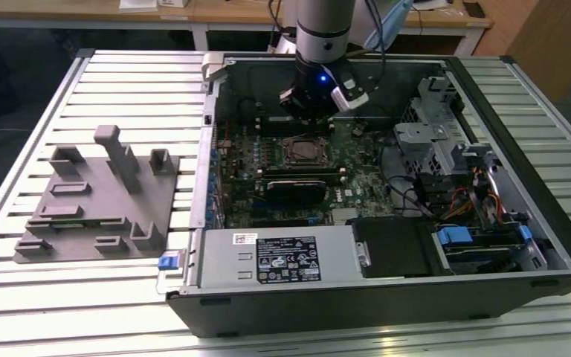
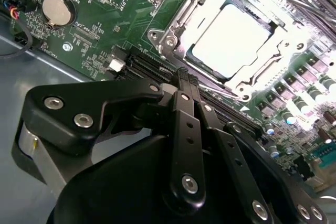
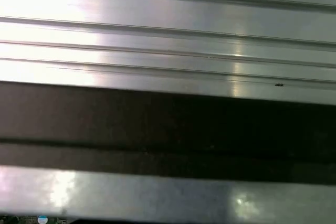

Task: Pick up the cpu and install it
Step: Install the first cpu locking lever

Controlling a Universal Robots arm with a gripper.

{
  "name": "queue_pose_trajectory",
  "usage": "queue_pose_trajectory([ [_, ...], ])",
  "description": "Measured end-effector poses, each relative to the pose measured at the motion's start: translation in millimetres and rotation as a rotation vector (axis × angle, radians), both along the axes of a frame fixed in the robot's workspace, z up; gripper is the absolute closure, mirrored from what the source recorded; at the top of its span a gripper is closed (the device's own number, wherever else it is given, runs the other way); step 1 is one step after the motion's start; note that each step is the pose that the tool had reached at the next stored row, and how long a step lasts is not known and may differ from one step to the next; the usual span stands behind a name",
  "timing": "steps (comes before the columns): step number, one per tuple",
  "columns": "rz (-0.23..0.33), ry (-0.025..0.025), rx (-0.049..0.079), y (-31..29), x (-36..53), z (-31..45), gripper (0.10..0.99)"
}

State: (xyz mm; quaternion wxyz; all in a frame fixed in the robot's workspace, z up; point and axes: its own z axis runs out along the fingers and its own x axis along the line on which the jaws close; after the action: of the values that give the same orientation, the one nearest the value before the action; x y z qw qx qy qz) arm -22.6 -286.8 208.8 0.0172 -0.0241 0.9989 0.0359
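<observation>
Pincer (image 2: 185, 77): nearest the lens in the second wrist view, black linkage arms with silver bolts; its fingers (image 2: 188, 85) are pressed together at the tips, pinching nothing.
Pincer position: tips hover above the green motherboard (image 2: 100, 35), just beside the socket's metal frame (image 2: 173, 30), not touching the cpu.
Cpu (image 2: 231, 40): shiny silver square, lying flat inside the open socket frame on the motherboard; in the exterior view it sits at the socket (image 1: 305, 151), directly below the arm's wrist.
Arm (image 1: 323, 30): grey column reaching down into the open computer case (image 1: 385, 297), with a blue light at its wrist.
Coin cell (image 2: 56, 11): round silver battery on the motherboard, well apart from the socket.
Grey fixture block (image 1: 97, 201): on the slatted metal desk (image 1: 87, 290), outside the case on the exterior view's left.
Desk slats (image 3: 168, 24): ridged bright metal bands in the first wrist view, beside a dark band.
</observation>
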Motion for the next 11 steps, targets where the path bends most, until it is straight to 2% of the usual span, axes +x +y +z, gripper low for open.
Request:
queue_pose_trajectory([
  [11,0.000,0.0015,0.000,0.0,1.8,-7.9,0.980],
])
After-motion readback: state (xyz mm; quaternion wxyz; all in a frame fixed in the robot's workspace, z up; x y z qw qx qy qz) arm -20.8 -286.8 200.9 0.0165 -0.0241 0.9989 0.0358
